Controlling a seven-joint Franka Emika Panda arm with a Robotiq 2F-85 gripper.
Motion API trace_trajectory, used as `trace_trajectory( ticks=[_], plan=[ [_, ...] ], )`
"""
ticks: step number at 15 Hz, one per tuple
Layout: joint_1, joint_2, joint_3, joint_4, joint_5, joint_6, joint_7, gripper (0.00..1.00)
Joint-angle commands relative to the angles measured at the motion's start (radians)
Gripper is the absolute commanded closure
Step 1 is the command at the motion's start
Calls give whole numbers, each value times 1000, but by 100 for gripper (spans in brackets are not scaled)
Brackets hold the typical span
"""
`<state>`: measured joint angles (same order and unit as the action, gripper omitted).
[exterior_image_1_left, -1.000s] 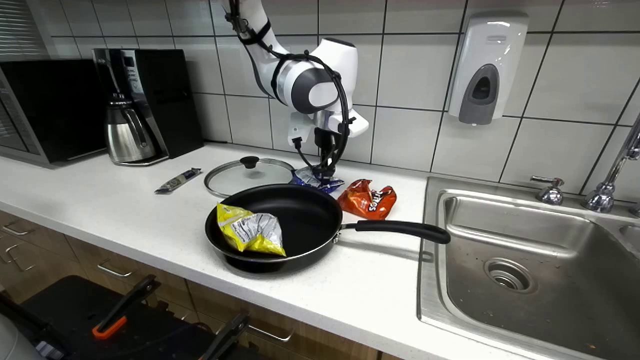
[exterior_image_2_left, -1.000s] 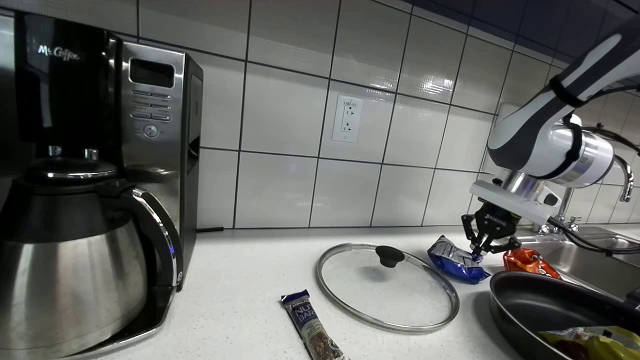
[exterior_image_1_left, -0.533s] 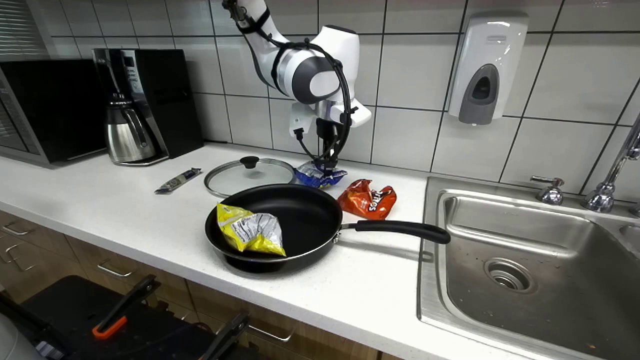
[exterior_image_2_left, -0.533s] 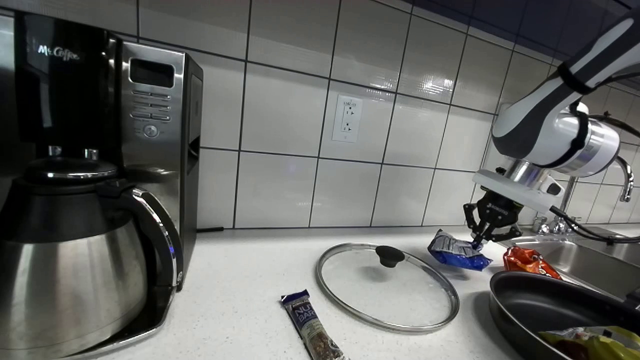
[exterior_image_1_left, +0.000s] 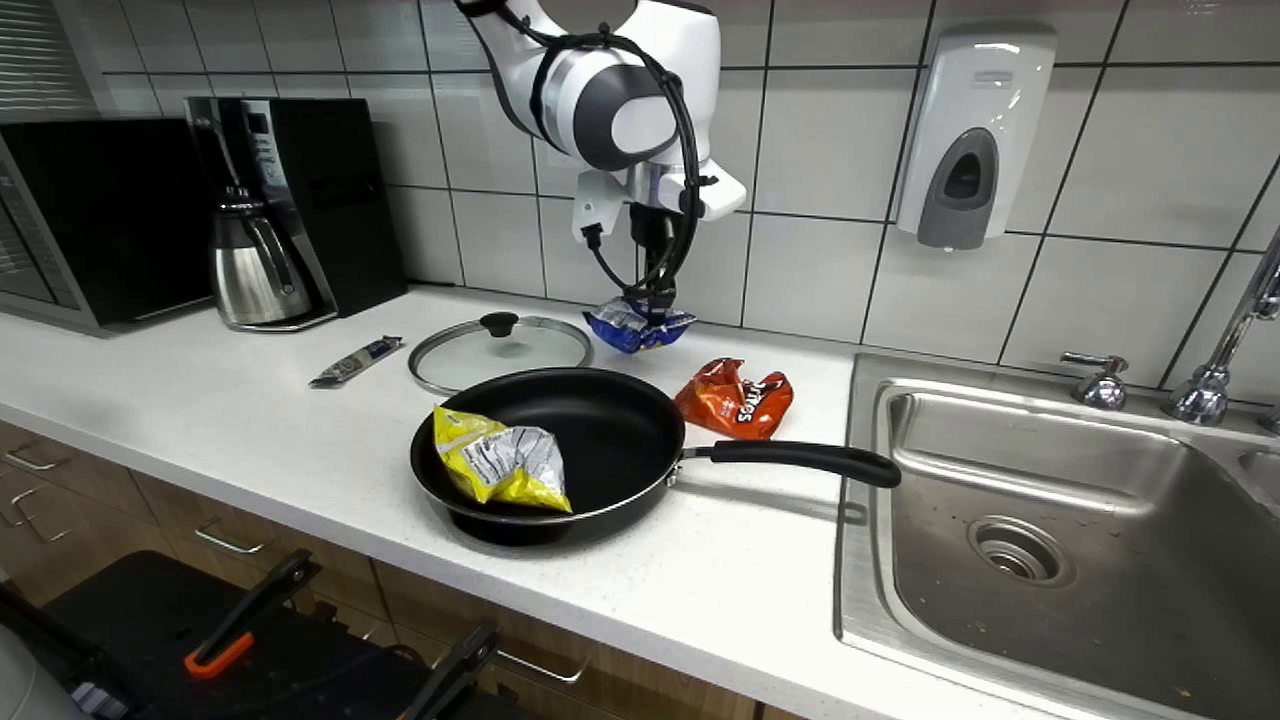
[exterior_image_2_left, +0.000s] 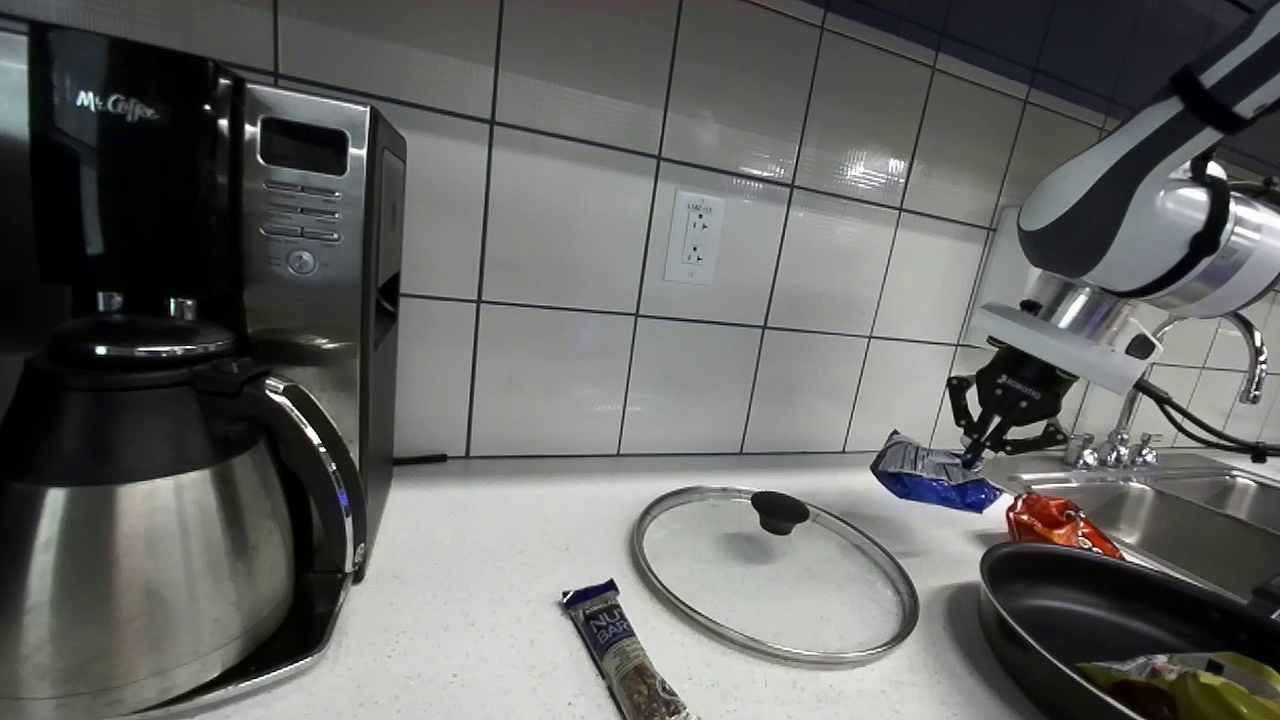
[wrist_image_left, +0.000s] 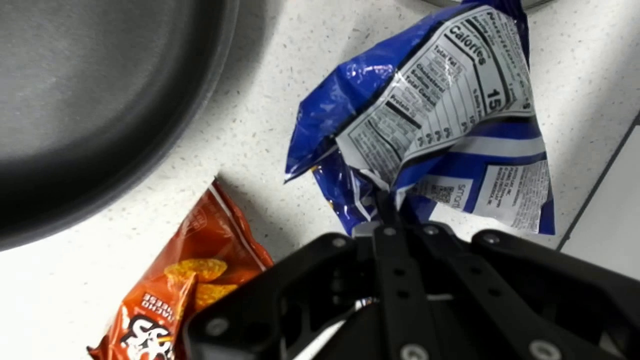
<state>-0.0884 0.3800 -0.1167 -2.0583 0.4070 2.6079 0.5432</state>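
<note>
Blue bag (wrist_image_left: 425, 107): Handling & Containers

1. Status. Gripper (exterior_image_2_left: 972, 453) jaws are together, clamped on a gathered fold of film. The blue bag hangs tilted above the counter (exterior_image_1_left: 740, 570), btwn. lid (exterior_image_1_left: 500, 357) & red bag (exterior_image_1_left: 735, 400), near the pan (exterior_image_1_left: 620, 430) but not touching it.

2. Handling (est.). Wt.: prob. light. Film: thin, soft, crinkled; the gloss suggests a slippery surface. Contents: not visible; if chips, treat as fragile. Grip pt.: a loose fold or seam edge, as now; avoid a squeeze across the full body. The pinch sits off-center, so most of the body sags away from it & may pivot; use a firm hold & slow motion.

3. Containers.
- Pan: holds yellow bag (exterior_image_1_left: 505, 465), crumpled, on the side opp. the handle (exterior_image_1_left: 805, 457); one corner is up at the rim.
- Red bag: on counter, just beside pan. Chips shown are print; fill can't be told.
- Lid: off pan, flat on counter, knob (exterior_image_1_left: 499, 323) up.
- Carafe (exterior_image_2_left: 150, 570): seated in coffee maker (exterior_image_2_left: 310, 350); steel is opaque, so contents can't be told.
- Sink (exterior_image_1_left: 930, 540): drain (exterior_image_1_left: 1020, 552) in basin floor; pan handle reaches over its edge.
</note>
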Motion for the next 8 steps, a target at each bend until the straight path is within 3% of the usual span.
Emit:
trace_trajectory(
  ticks=[1,8],
  plan=[
    [-5,-111,0,-106,6,-9,-34,100],
    [4,-248,-18,-268,-47,-23,-25,100]
  ],
)
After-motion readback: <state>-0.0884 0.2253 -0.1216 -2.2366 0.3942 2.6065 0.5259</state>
